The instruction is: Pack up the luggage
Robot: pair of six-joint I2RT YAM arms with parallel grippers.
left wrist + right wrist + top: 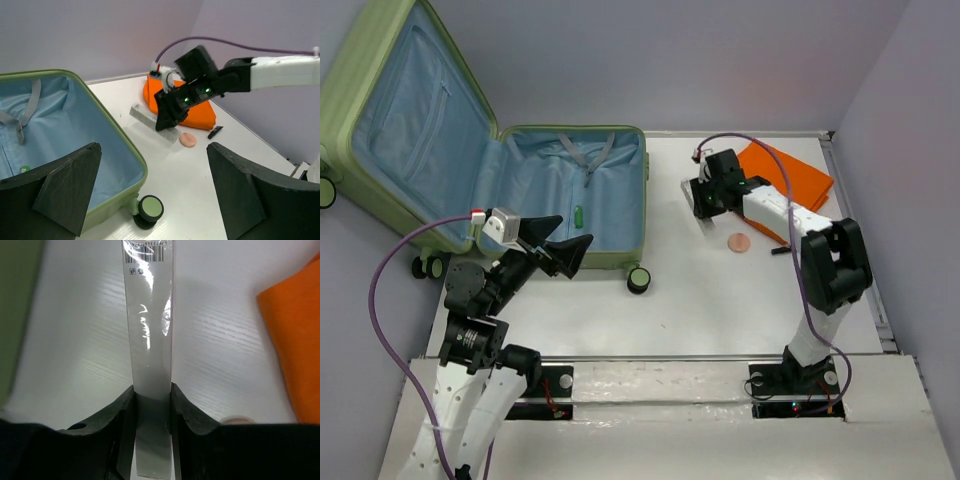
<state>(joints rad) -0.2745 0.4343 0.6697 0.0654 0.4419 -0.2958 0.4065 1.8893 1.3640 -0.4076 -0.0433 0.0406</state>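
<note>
Luggage (642, 200) sits open on the left of the table, lid tipped back. My left gripper (563, 243) hangs at its near rim, jaws spread wide with nothing in them. Further out, my right gripper (152, 405) is pinched onto a flat silver strip (150, 315), with the orange cloth (790, 170) just beyond.

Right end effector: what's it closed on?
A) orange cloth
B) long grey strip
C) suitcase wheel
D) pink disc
B. In the right wrist view, the right end effector has a finger pressed against each edge of the strip. The cloth lies off to the side, and the disc sits free on the table.
</note>
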